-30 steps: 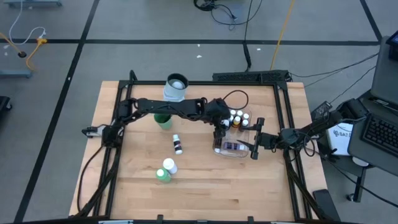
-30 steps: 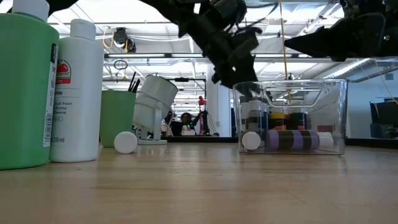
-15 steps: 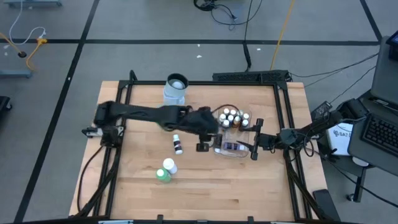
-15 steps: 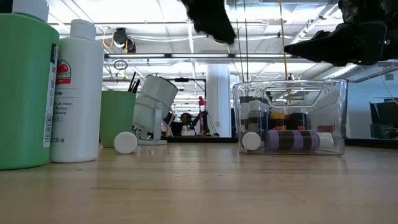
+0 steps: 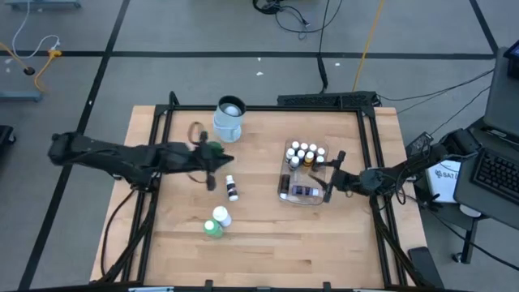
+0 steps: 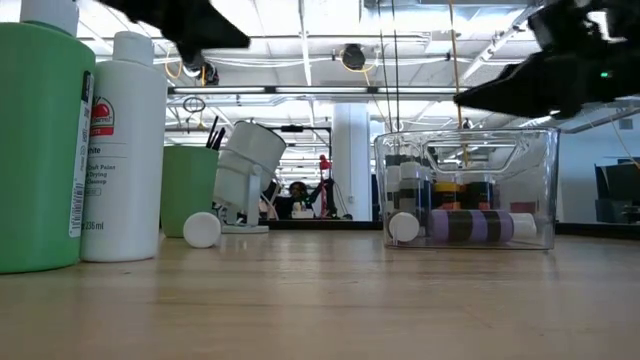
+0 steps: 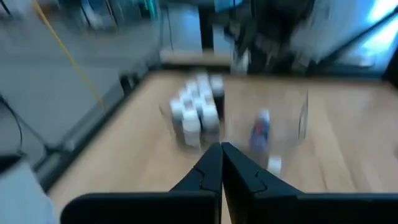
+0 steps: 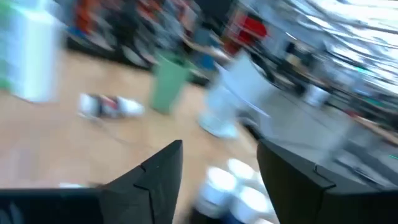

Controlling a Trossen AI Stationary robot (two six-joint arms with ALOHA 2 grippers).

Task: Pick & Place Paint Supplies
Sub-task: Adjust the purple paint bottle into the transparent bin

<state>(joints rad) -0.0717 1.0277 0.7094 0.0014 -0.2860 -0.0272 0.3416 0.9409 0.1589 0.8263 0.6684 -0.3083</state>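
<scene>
A clear tub (image 5: 304,177) right of the table's middle holds several tiny white-capped bottles (image 5: 304,153) standing upright and a purple one (image 6: 470,225) lying down. Another tiny bottle (image 5: 232,189) lies on the table on its side. A green bottle (image 6: 40,140) and a white bottle (image 6: 125,150) stand near the front edge. Dark brushes (image 6: 213,131) stick out of a green cup (image 6: 190,190). My left gripper (image 7: 221,157) is shut and empty, raised over the table's left half near the cup. My right gripper (image 8: 217,163) hovers open at the tub's right end.
A white-and-pale-blue mug (image 5: 229,116) sits tilted at the far edge, behind the green cup. Black frame rails (image 5: 373,146) run along the table's sides. Bare wood (image 5: 276,235) lies in front of the tub.
My left gripper has swept from above the tub toward the table's left edge, rising out of the tub's reach, and now hangs near the green cup. The bottles in the tub have stayed put. My right gripper has tipped slightly in place.
</scene>
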